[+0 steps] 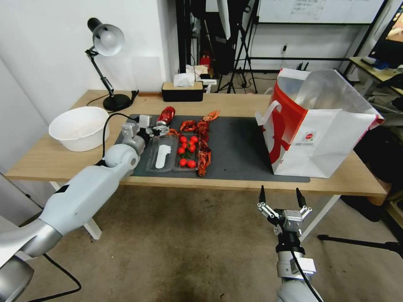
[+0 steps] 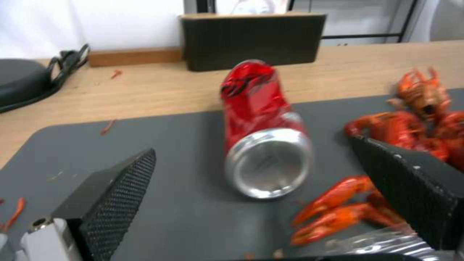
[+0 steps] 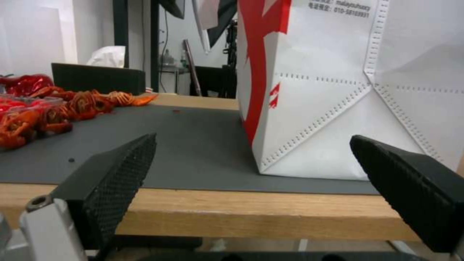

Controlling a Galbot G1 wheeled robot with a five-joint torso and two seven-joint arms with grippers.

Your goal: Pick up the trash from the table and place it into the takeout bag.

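Now straddling crumpled, glossy red can [image 2: 263, 130] on matte grey mat [image 2: 183, 214]: left end effector [image 2: 261, 188], textured pads spread wide.

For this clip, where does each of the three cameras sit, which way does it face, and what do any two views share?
Head view: from the robot's head, looking forward and down at the table; both arms show, left claw at the crushed red can, right claw below the table edge.
Left wrist view: on the left arm, facing the can between its open fingers.
Right wrist view: on the right arm, level with the table edge, facing the takeout bag past open fingers.
Shared: head and left wrist views both show the can and crayfish shells.
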